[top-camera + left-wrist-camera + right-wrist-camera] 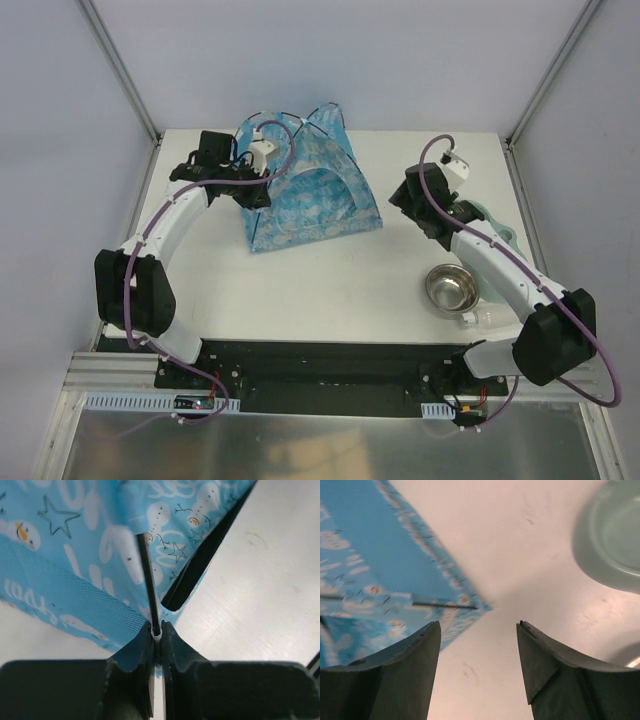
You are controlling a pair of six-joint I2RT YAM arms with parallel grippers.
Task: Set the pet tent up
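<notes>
The pet tent [312, 190], blue printed fabric with thin black poles, stands at the back middle of the table, its arched doorway facing the front. My left gripper [252, 190] is at the tent's left side. In the left wrist view it [156, 630] is shut on the white-tipped end of a thin black pole [146, 575] that runs up against the blue fabric [70, 545]. My right gripper [398, 198] is open and empty, just right of the tent. In the right wrist view it [479, 625] hovers over bare table beside the tent's corner [395, 575].
A steel bowl [452, 288] sits at the front right. A pale green dish [497, 228] lies behind it under the right arm and also shows in the right wrist view [620, 535]. A small clear item [480, 319] lies near the right base. Frame posts stand at the back corners.
</notes>
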